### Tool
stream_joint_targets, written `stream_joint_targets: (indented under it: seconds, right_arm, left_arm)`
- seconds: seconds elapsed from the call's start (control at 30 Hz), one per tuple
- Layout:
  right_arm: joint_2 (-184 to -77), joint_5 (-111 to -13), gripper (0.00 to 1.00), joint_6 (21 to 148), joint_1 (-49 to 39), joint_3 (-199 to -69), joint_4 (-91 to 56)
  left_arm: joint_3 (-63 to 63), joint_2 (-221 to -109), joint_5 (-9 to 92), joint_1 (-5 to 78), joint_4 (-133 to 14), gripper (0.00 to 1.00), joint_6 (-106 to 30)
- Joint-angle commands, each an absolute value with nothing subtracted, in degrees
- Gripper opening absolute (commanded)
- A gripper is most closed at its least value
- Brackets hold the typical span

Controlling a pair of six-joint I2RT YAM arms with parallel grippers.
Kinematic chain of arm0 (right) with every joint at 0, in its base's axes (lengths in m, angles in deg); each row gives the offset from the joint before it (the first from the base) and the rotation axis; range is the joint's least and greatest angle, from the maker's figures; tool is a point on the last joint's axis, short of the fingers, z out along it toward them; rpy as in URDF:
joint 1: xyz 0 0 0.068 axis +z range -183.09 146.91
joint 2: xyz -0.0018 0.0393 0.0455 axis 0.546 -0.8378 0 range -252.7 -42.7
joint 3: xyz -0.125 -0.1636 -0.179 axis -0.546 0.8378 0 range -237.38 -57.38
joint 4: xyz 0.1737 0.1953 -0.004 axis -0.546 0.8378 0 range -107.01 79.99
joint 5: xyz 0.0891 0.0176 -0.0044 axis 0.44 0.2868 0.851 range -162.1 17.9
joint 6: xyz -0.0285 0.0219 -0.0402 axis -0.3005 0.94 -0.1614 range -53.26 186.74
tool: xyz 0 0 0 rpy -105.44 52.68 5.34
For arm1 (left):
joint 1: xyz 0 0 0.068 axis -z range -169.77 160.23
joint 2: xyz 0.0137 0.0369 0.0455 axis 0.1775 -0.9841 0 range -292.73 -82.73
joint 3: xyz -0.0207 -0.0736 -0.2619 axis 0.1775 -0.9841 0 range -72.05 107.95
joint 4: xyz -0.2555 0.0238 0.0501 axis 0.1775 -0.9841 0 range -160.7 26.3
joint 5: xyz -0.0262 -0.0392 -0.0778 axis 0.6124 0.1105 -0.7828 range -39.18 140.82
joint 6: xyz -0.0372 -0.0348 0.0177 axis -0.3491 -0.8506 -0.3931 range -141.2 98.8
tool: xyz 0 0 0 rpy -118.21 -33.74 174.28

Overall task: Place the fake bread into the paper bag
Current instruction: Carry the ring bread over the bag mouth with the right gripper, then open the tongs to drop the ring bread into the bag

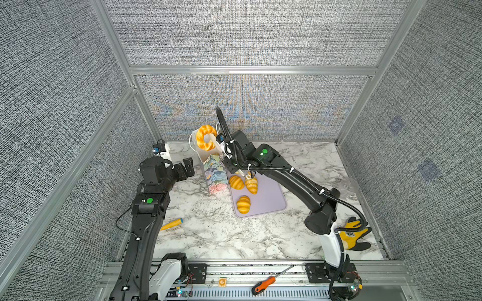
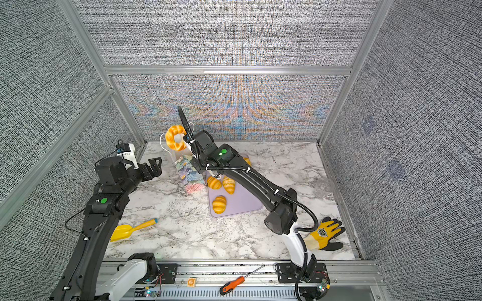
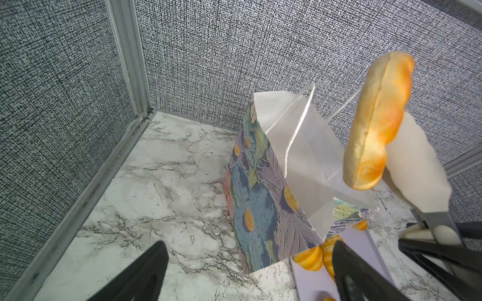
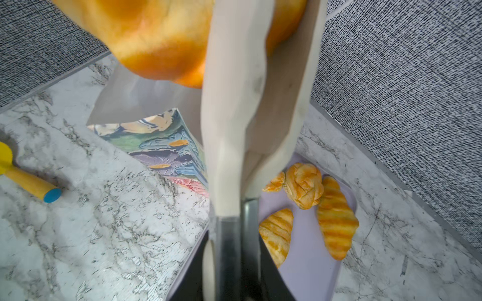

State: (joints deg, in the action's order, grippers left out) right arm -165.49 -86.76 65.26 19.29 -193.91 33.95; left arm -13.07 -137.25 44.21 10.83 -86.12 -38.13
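In both top views the ring-shaped bread [image 1: 206, 137] is hanging over the open mouth of the paper bag [image 1: 214, 173]. The bag is standing upright on the bench [image 1: 208, 234], just beside the lilac tray [image 1: 268, 198]. Three croissants [image 1: 243, 204] are lying on the tray (another pastry [image 2: 246, 160] is peeking out behind the right arm). The right gripper [image 1: 227, 161] is hovering over the tray's far end. The left gripper [image 1: 188, 168] is hovering left of the bag, apart from it, with its fingers spread wide and holding nothing.

The left wrist view is showing the right gripper's fingers [image 3: 430, 249] pinching narrowly on the tongs [image 3: 414, 161]. The tongs' white tips are clamping the ring above the bag's white lining.

The right wrist view is looking along the tongs toward the ring. Beneath them the bag's floral side is showing, and a knotted roll [image 4: 303, 185], two croissants and another pastry are lying on the tray. A yellow scoop [image 4: 28, 182] is lying on the bench, well apart from the bag.
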Motion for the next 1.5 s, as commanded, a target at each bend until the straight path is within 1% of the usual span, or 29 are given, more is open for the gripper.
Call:
stream_joint_targets:
  seconds: [0.0,0.37,0.87,1.07,1.23,1.47]
  right_arm:
    - [-167.0,-91.7,0.24,65.1,19.4,-196.7,34.7]
    - [-171.1,-99.2,0.25,63.5,20.5,-200.6,36.9]
    - [-172.8,-105.5,0.33,60.2,21.6,-202.0,39.6]
    - [-172.9,-106.8,0.38,59.5,21.9,-202.3,40.7]
    - [-172.8,-107.6,0.47,58.9,22.3,-202.8,41.6]
    - [-172.3,-108.8,0.55,58.5,22.7,-203.9,43.7]
  left_arm:
    - [-13.2,-137.0,43.7,10.7,-85.6,0.99,-37.9]
    - [-13.8,-136.5,44.1,10.8,-86.0,0.99,-37.7]
    - [-14.0,-136.3,44.2,10.8,-86.1,0.99,-37.2]
    - [-14.0,-136.3,44.0,10.7,-86.3,0.99,-37.3]
    - [-14.2,-136.1,44.0,10.7,-86.6,0.99,-37.4]
    - [-14.2,-136.1,43.9,10.7,-86.9,0.99,-37.4]
